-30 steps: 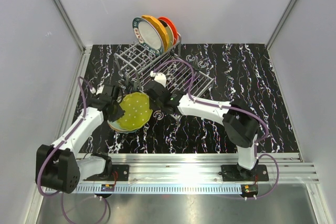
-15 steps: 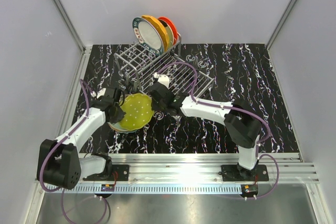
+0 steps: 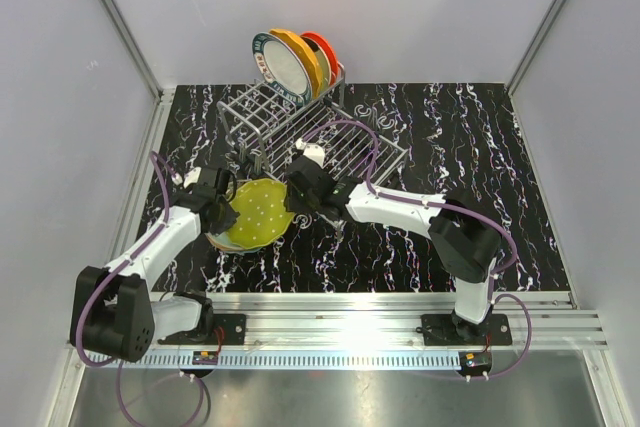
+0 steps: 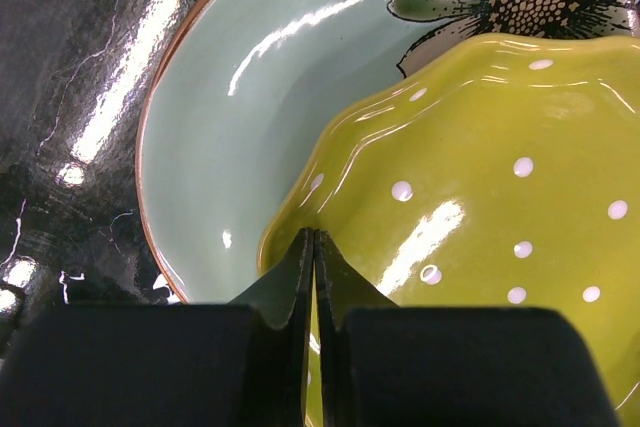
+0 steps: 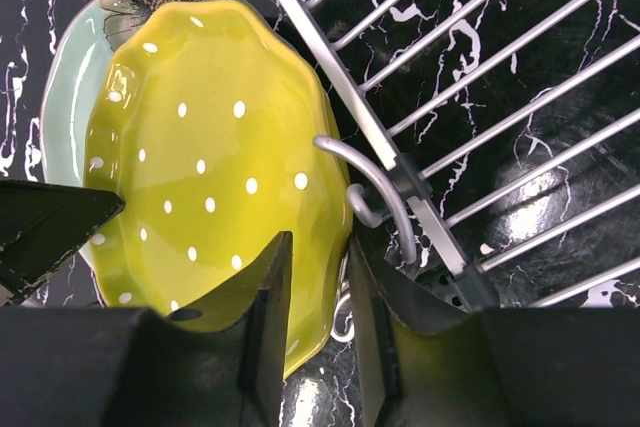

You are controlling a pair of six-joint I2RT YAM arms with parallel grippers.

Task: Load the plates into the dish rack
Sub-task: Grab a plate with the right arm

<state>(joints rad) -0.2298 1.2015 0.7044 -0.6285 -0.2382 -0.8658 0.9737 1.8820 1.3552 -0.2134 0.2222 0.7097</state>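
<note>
Dotted plate (image 5: pixel 210 147): glossy yellow-green, scattered white dots.
Floral plate (image 4: pixel 220 137): pale green, thin brown rim, dark flower with cream-speckled centre.
Dish rack (image 3: pixel 262 112): silver-grey wire.
Teal-rimmed plate (image 3: pixel 280 72): white centre, teal band with dark marks.
Orange plate (image 3: pixel 301 55): yellow-orange.
Red-orange plate (image 3: pixel 325 48): plain, bright.
Tabletop (image 3: pixel 480 147): black, white and purplish marbled streaks, glare patches.
Left tool (image 4: pixel 314 247), right tool (image 5: pixel 315 257): black.
Arms (image 3: pixel 392 205): white shells, black joints.
</note>
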